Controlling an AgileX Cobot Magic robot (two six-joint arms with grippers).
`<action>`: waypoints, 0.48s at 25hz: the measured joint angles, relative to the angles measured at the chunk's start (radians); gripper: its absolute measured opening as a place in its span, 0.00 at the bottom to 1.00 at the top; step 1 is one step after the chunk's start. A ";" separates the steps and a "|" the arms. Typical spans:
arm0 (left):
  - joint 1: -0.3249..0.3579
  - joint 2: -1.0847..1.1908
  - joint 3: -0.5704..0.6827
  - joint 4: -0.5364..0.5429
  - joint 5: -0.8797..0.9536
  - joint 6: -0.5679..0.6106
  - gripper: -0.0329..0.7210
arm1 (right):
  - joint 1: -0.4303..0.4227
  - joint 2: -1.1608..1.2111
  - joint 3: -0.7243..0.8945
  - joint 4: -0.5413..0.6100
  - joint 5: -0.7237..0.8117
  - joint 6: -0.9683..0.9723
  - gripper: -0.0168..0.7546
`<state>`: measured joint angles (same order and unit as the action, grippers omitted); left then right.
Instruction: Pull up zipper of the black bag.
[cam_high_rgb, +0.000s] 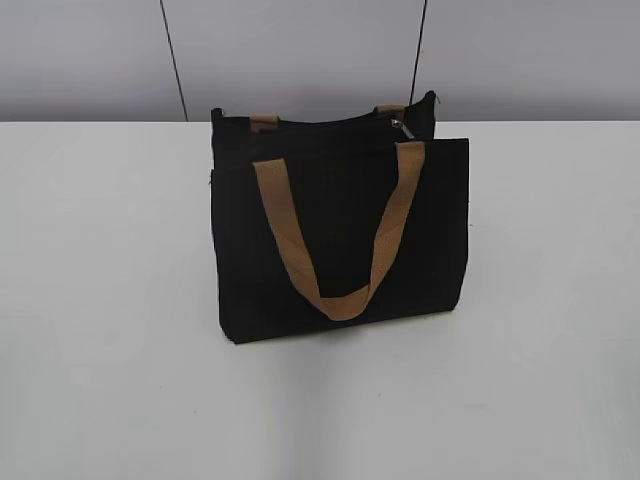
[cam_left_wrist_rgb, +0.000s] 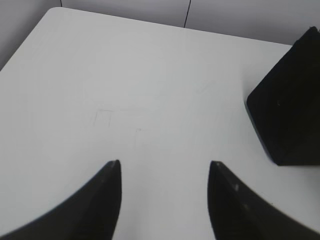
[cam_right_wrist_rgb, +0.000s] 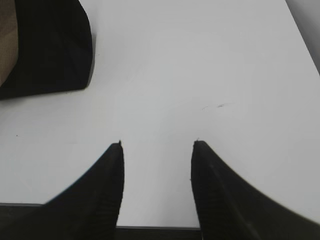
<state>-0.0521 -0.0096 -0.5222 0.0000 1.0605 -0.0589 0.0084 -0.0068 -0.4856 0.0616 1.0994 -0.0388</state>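
The black bag (cam_high_rgb: 340, 235) stands upright in the middle of the white table in the exterior view, one tan strap hanging down its front. The zipper (cam_high_rgb: 330, 124) runs along its top edge, with the small silver pull tab (cam_high_rgb: 402, 127) near the right end. No gripper shows in the exterior view. My left gripper (cam_left_wrist_rgb: 165, 165) is open and empty above bare table, with a corner of the bag (cam_left_wrist_rgb: 290, 110) to its right. My right gripper (cam_right_wrist_rgb: 157, 144) is open and empty near the table's front edge, with the bag (cam_right_wrist_rgb: 50, 45) at upper left.
The white table (cam_high_rgb: 100, 300) stretches around the bag on all sides. A grey panelled wall (cam_high_rgb: 300, 50) stands behind it. The table's front edge (cam_right_wrist_rgb: 160, 228) shows under the right gripper.
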 joint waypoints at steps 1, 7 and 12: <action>0.000 0.000 0.000 0.000 0.000 0.000 0.60 | 0.000 0.000 0.000 0.000 0.000 0.000 0.47; 0.000 0.000 0.000 0.000 0.000 0.000 0.60 | 0.000 0.000 0.000 0.000 0.000 0.000 0.47; 0.000 0.000 0.000 0.000 0.000 0.000 0.60 | 0.000 0.000 0.000 0.000 0.000 0.000 0.47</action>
<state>-0.0521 -0.0096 -0.5222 0.0000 1.0605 -0.0587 0.0084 -0.0068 -0.4856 0.0619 1.0994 -0.0388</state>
